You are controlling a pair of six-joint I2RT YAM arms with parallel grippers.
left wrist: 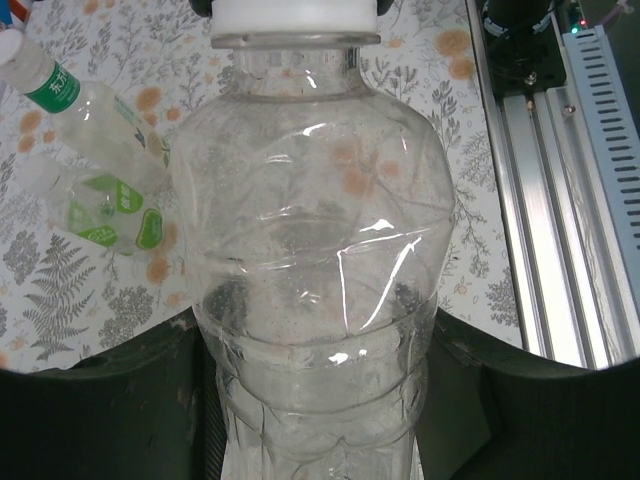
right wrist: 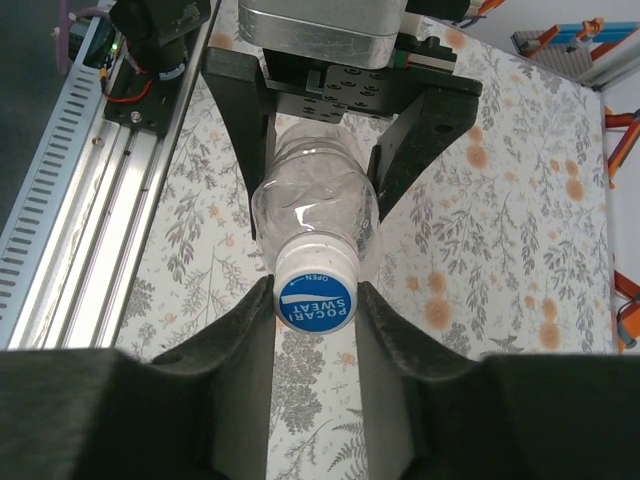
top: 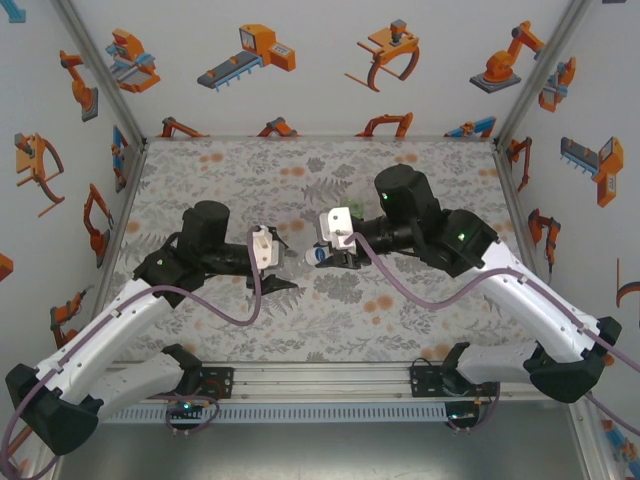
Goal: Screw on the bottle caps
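The left gripper (right wrist: 318, 165) is closed on a clear bottle (right wrist: 312, 215), with 1 black finger pressed against each side of its body. In the right wrist view the bottle lies lengthwise at the centre of the frame, neck toward the camera. The left wrist view has the bottle (left wrist: 315, 230) spanning the middle of the frame, and the left gripper (left wrist: 315, 405) clamps its lower part at the bottom edge.

The right gripper (right wrist: 314, 318) is closed on the cap (right wrist: 314, 300), both pads touching its white sides. The cap's blue top, printed POCARI SWEAT, faces the camera, and the cap sits on the bottle's neck. How far it is threaded on I cannot tell.

In the top view the 2 grippers meet nose to nose at the centre of the floral table (top: 400, 320): left gripper (top: 275, 265), right gripper (top: 330, 258), blue cap (top: 317, 258) between them.

At the upper left of the left wrist view, 2 more lie on the table: a labelled bottle (left wrist: 70, 95) and, just below it, a green bottle (left wrist: 105, 205).
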